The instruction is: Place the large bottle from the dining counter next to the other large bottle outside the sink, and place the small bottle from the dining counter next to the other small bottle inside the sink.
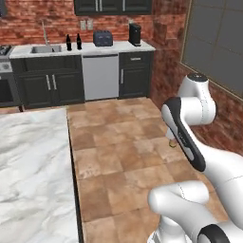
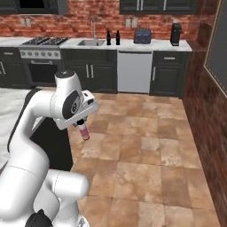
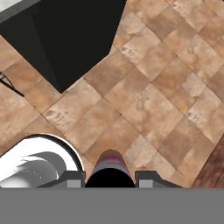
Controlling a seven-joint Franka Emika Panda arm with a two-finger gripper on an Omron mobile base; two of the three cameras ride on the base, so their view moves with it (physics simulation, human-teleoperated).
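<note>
The end effector (image 2: 83,131) hangs over the tiled floor (image 2: 146,150), just beside the dark end of the marble dining surface (image 1: 33,166), and it is closed on a small bottle (image 2: 83,131) that points down below the fingers. In the hand view this small bottle (image 3: 109,168) sits between the two fingertips (image 3: 72,178), its rounded pinkish body toward the tiles. Far behind, on the kitchen surface (image 1: 118,46) beside the sink (image 1: 46,49), two dark bottles (image 1: 73,42) stand upright near each other, between the sink and the toaster (image 1: 103,38).
</note>
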